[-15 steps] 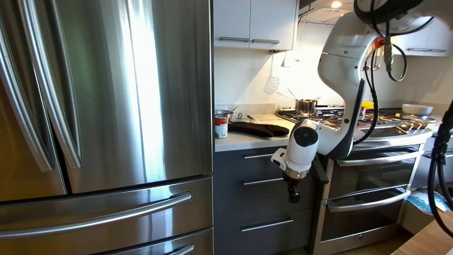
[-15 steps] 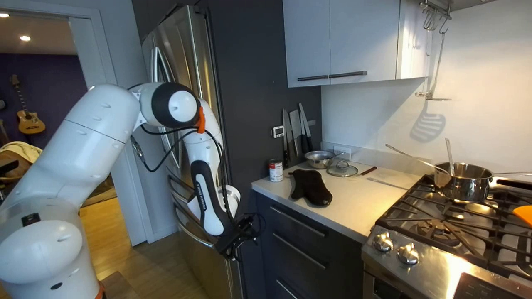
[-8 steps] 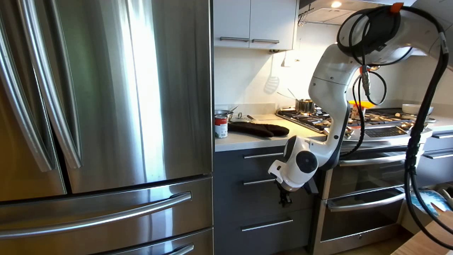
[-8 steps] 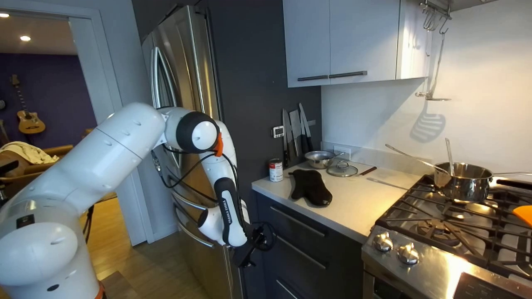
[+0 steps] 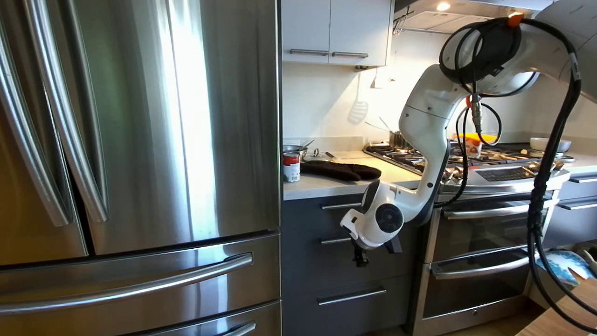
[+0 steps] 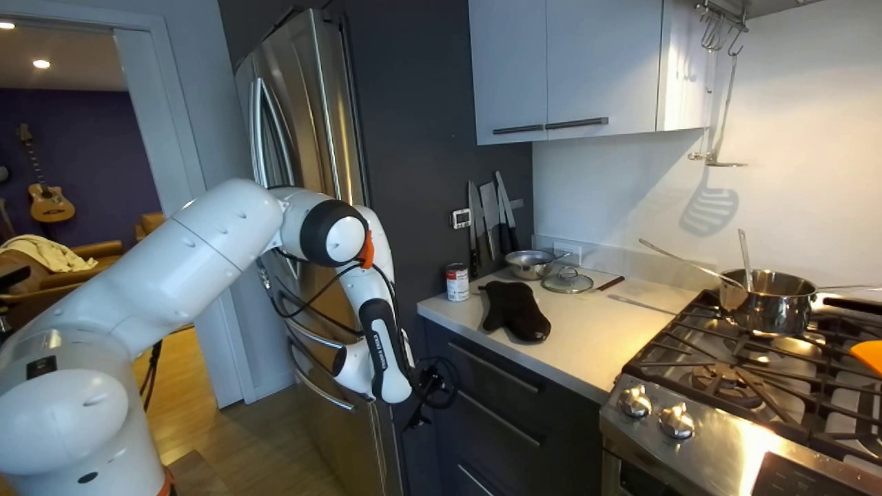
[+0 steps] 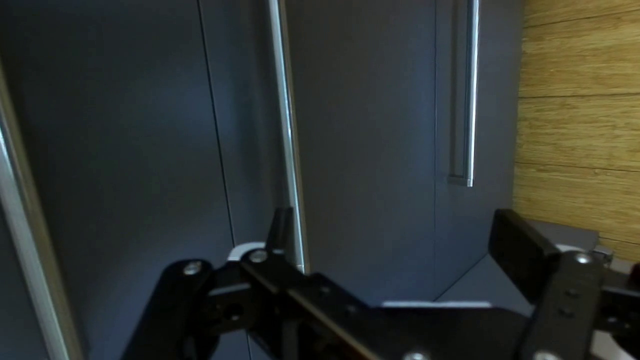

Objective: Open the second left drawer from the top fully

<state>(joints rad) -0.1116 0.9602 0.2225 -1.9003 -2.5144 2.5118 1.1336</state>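
Note:
The second drawer from the top (image 5: 308, 266) is a dark grey flat front, shut and flush with its stack in both exterior views (image 6: 496, 448). Its slim silver bar handle (image 5: 335, 241) is partly hidden behind my wrist; it also shows in the wrist view (image 7: 289, 125), running down beside the left finger. My gripper (image 7: 393, 225) is open with nothing between its fingers. In an exterior view the gripper (image 5: 360, 259) hangs in front of this drawer, just below handle height. In the wrist view the handle lies near the left fingertip; whether they touch cannot be told.
The top drawer's handle (image 7: 27, 240) and the bottom drawer's handle (image 7: 472, 90) flank it. The steel fridge (image 5: 186, 140) and the oven (image 5: 485, 233) stand on either side. A black oven mitt (image 6: 515, 310) and a can (image 6: 457, 282) sit on the counter (image 6: 586, 331).
The arm has reached forward and lower. The gripper has moved towards the drawer stack, leftward in one exterior picture and rightward in the other, and has tilted. The drawers have not moved.

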